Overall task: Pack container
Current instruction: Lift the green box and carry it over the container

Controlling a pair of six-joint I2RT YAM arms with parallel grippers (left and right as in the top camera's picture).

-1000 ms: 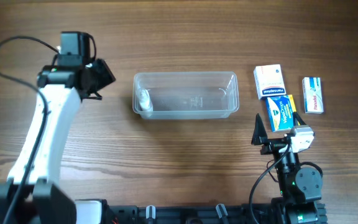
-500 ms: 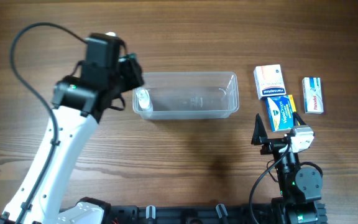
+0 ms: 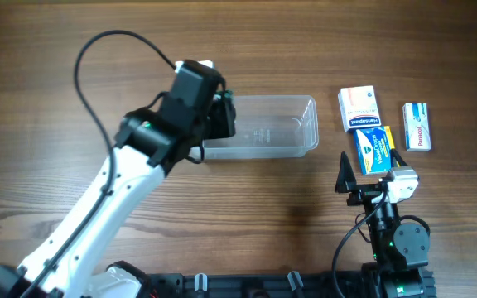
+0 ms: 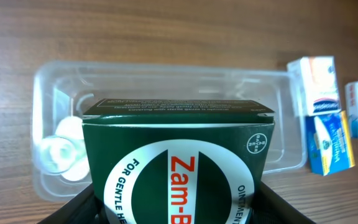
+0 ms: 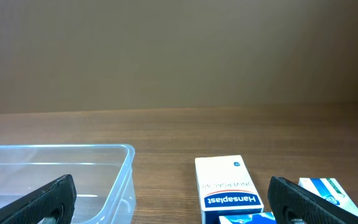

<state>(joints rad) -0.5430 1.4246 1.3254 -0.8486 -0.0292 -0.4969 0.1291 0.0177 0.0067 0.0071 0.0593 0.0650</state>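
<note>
Left jaws pinch a green box (image 4: 178, 162) over the container (image 3: 272, 132) — one round item (image 4: 58, 152) inside; three boxes (image 3: 358, 108) beyond spread right jaws remain.

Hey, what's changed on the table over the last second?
The left gripper, holding a green box, swung rightward from the table's left side to above the container's left end. The right gripper, the container and the three small boxes stayed put.

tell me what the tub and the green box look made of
The tub: clear, glossy plastic; the table shows through its walls. The green box: probably printed cardboard with a smooth finish, judging by its crisp folded edges.
</note>
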